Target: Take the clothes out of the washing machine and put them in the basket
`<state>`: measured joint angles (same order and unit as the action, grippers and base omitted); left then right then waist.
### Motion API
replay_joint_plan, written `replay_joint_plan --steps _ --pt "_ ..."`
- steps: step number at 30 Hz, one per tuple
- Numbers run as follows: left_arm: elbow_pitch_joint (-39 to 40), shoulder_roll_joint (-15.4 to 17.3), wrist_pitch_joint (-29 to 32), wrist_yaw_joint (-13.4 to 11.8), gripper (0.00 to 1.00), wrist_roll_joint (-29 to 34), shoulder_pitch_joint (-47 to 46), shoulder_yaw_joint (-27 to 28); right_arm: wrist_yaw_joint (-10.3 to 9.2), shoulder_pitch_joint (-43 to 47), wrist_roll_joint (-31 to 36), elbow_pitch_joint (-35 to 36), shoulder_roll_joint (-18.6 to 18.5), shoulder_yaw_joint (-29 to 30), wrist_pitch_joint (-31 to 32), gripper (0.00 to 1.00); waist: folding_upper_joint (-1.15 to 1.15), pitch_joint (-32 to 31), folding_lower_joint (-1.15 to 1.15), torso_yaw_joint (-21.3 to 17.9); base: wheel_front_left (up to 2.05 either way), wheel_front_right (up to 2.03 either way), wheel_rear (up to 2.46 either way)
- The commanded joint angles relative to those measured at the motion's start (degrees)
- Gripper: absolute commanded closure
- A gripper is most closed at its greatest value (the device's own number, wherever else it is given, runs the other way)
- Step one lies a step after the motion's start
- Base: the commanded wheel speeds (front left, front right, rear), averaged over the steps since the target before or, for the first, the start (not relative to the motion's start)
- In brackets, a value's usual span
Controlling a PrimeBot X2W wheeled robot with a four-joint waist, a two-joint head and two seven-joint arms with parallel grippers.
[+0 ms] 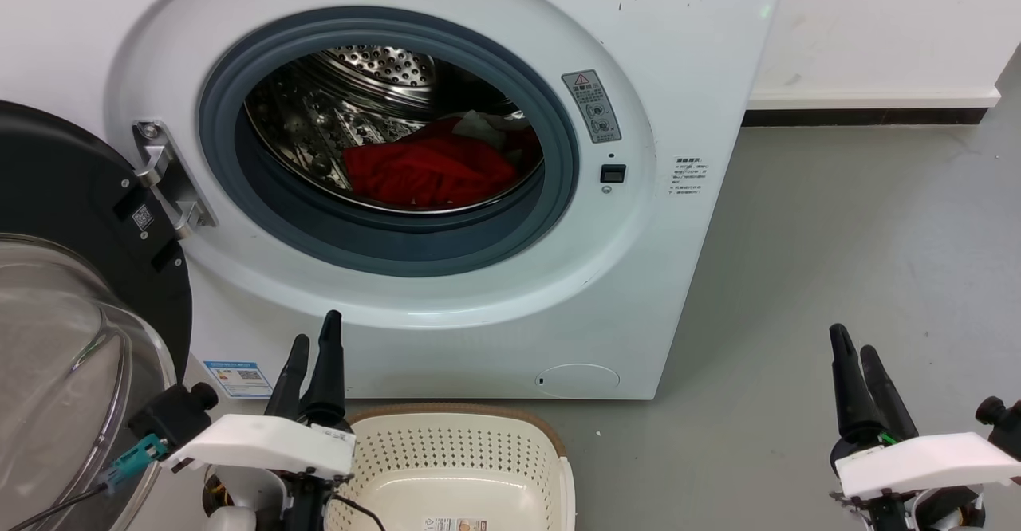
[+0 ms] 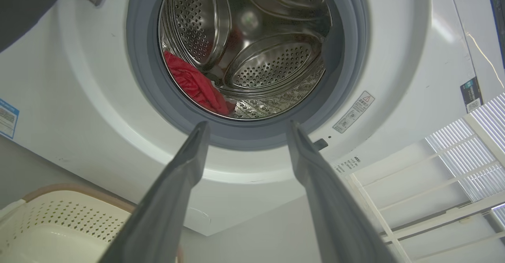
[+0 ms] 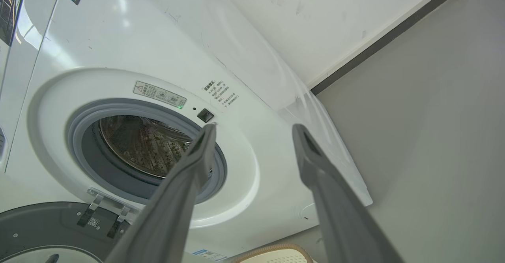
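Clothes are lying in the washer.
Left tool and right tool are gaping wide, holding nothing; basket is sitting before the washer.

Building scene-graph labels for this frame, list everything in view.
washing machine: 1, white, centre, against the wall
door: 1, black frame with glass, swung open at left
clothes: number unclear, red heap, inside the steel drum
whitish cloth: 1, behind the red heap
basket: 1, cream with brown rim, on the floor before the washer
floor: grey, right of washer
wall: white, dark baseboard
left gripper: 1, dark fingers, open, lower left by basket
right gripper: 1, dark fingers, open, lower right
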<state>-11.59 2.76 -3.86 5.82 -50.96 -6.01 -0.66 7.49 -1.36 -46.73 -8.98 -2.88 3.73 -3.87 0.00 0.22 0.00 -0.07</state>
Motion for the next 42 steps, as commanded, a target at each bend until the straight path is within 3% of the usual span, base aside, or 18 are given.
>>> replay_joint_plan --steps 1,15,42 --pt "0.5 0.1 -0.7 -0.4 0.00 3.2 -1.3 -0.5 0.01 -0.4 2.6 0.9 0.0 -0.2 -0.7 0.00 0.00 0.0 0.00 0.0 0.00 0.00 0.00" --pt "-0.3 0.7 -3.7 -2.2 0.00 18.2 -2.0 -2.7 0.01 0.6 17.5 1.4 0.0 -0.5 -3.7 0.00 0.00 0.0 0.00 0.3 0.00 0.00 0.00" --pt "-1.8 1.8 -7.6 -5.7 0.00 34.7 -2.8 -5.3 0.00 1.8 34.6 2.6 0.0 -0.7 -6.4 0.00 0.00 0.0 0.00 0.3 0.00 0.00 0.00"
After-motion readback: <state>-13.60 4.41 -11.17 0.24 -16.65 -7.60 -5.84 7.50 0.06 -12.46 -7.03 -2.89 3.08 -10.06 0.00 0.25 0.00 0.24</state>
